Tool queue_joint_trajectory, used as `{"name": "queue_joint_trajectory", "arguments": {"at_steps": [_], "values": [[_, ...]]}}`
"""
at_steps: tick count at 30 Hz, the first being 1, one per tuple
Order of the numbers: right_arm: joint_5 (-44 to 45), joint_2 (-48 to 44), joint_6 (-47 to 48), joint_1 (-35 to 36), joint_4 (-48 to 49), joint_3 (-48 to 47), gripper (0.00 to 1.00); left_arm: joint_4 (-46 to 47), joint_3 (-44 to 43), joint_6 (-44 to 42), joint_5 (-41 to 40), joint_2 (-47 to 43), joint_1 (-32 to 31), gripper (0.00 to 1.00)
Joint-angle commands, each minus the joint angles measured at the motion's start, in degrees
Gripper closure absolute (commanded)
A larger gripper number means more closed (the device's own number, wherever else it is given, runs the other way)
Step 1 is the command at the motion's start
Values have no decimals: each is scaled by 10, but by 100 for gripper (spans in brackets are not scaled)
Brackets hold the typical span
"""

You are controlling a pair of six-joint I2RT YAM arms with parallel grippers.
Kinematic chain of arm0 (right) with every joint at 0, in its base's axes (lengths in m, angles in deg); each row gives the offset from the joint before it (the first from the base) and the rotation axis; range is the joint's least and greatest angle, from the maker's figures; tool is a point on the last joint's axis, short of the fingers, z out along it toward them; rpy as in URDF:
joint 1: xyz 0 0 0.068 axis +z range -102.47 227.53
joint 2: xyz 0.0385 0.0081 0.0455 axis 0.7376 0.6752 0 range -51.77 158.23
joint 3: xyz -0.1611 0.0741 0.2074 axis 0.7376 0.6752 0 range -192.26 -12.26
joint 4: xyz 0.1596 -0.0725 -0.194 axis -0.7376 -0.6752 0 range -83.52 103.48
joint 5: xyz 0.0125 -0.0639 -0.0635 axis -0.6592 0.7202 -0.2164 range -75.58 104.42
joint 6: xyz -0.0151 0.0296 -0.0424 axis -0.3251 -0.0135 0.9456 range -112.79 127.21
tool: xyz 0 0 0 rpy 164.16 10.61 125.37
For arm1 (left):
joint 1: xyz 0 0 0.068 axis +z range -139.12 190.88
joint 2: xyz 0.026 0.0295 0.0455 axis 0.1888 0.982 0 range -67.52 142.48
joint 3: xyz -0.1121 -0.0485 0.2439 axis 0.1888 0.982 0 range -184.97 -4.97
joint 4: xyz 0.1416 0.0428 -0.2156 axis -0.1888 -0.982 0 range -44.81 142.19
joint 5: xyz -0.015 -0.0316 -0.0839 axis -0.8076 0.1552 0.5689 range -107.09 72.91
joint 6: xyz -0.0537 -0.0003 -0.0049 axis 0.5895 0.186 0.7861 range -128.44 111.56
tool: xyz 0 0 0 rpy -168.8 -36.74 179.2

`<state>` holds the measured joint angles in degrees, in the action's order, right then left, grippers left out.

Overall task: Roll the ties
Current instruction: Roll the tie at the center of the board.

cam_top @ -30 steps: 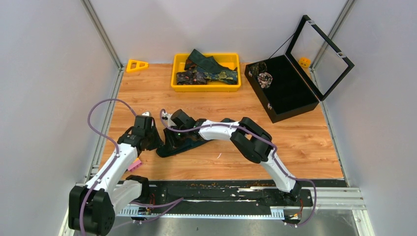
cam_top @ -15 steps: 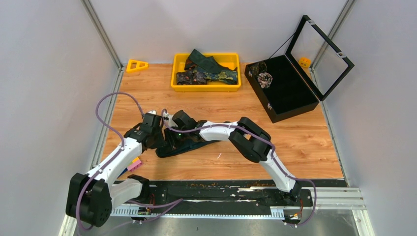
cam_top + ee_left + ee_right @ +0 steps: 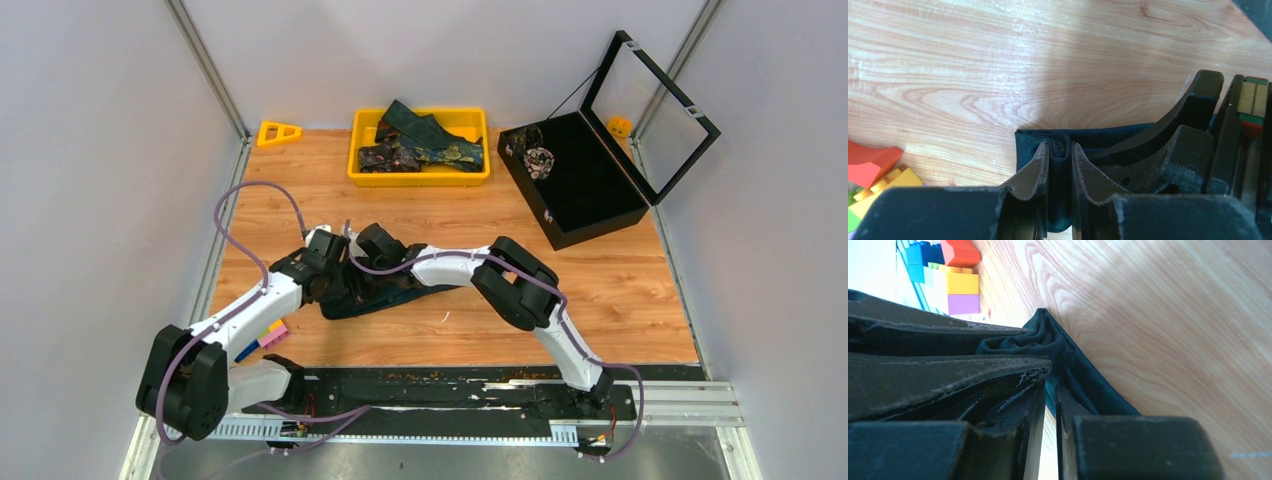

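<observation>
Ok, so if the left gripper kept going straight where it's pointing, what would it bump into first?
The left gripper is shut on the dark tie, so that fabric comes first; just past it, probably the wooden table, though depth is hard to judge.

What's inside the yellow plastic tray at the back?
A heap of soft fabric ties, one plain dark teal-green, others dark with gold patterns, lies in the yellow plastic tray. Whatever lies beneath them is covered.

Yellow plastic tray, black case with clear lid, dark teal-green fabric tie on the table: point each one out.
Yellow plastic tray [image 3: 420,179]: top view, bare front wall.
Black case with clear lid [image 3: 592,185]: top view, bare inner floor.
Dark teal-green fabric tie [image 3: 390,300]: top view, flat middle stretch.
</observation>
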<state>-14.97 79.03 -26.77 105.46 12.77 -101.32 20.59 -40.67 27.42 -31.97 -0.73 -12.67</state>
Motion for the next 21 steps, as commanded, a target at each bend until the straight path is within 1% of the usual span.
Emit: {"name": "queue_joint_trajectory", "arguments": {"at_steps": [1, 13, 17, 21], "values": [[35, -53, 45, 8, -46, 11, 84, 20, 1, 28, -4, 28, -25, 100], [92, -150, 75, -10, -89, 71, 83, 8, -13, 56, -46, 54, -71, 100], [106, -190, 82, -20, -84, 111, 83, 2, -14, 63, -53, 53, -80, 100], [108, -205, 87, -27, -68, 145, 83, -20, -21, 70, -67, 48, -87, 100]]}}
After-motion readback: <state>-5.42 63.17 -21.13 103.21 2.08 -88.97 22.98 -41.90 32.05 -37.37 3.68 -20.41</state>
